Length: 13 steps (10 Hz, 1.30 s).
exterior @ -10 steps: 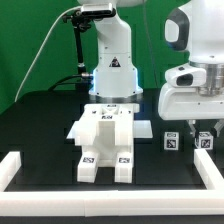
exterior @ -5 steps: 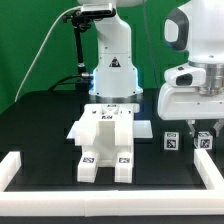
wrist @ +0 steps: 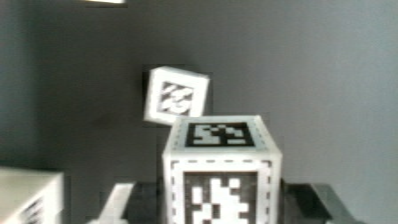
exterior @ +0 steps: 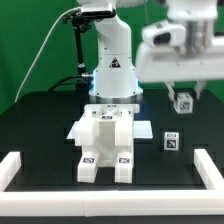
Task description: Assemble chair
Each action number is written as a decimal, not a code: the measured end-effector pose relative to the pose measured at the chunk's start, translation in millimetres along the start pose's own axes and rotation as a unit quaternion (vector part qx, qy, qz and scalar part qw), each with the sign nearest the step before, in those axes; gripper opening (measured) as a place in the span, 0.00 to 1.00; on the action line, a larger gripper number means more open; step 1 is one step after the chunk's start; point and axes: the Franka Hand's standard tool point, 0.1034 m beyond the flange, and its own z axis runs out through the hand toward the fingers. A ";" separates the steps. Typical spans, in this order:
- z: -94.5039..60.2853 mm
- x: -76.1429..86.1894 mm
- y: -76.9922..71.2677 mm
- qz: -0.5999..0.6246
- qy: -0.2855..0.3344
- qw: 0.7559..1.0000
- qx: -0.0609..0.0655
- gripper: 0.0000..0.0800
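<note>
My gripper [exterior: 184, 100] is shut on a small white tagged cube [exterior: 184, 102] and holds it in the air at the exterior view's right, well above the black table. In the wrist view the cube [wrist: 222, 165] sits between the two dark fingers [wrist: 118, 200]. A second small tagged cube [exterior: 171, 142] lies on the table below and slightly left of the held one; it also shows in the wrist view [wrist: 175, 95]. The partly joined white chair pieces [exterior: 104, 140] stand at the table's middle, left of the gripper.
Low white border rails run along the front left [exterior: 12, 168] and front right [exterior: 210, 166]. The arm's white base [exterior: 112, 70] stands behind the chair pieces. A white corner [wrist: 25, 196] shows at the wrist view's edge.
The gripper has risen from the table with one small cube in it and shifted slightly towards the exterior view's left. The other cube stays on the table.
</note>
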 end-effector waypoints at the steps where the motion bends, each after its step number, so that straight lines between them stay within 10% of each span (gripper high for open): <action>1: -7.9 1.3 2.8 0.010 0.006 1.000 0.005 0.35; 6: 4.8 4.3 19.7 -0.011 0.000 1.000 0.001 0.35; 10: -28.4 17.6 65.2 -0.055 0.001 0.998 0.011 0.35; 13: -29.8 19.4 67.6 -0.052 0.004 0.999 0.012 0.35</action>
